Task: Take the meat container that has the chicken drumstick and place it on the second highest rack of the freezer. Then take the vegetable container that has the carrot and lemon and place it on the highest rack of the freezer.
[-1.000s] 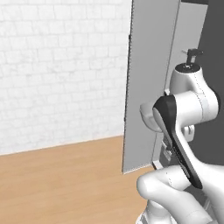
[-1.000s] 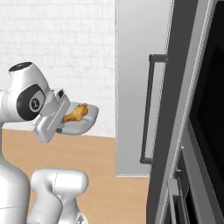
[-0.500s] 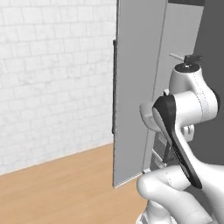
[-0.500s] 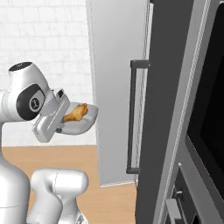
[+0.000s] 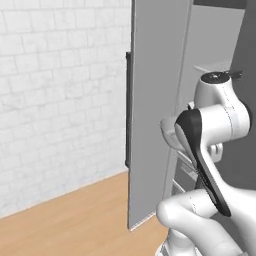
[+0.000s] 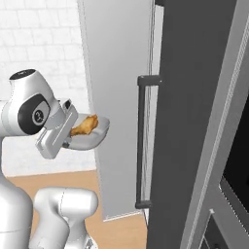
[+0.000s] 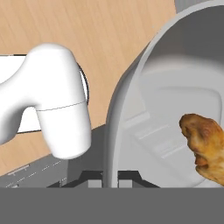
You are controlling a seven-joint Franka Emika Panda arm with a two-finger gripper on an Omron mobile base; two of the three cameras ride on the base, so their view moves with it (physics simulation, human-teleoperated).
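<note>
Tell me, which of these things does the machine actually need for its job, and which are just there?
Needed for the job:
- meat container, a light-grey tub held in the gripper
- chicken drumstick, lying in that tub
- freezer, tall and grey, with its door swung open

Just there:
- white brick wall
- wooden floor
- black bar handle

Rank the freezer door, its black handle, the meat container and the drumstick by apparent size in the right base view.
1. The freezer door, largest by far.
2. The black handle, long but thin.
3. The meat container, clamped at its rim by the hand.
4. The chicken drumstick, smallest, lying inside the container.
</note>
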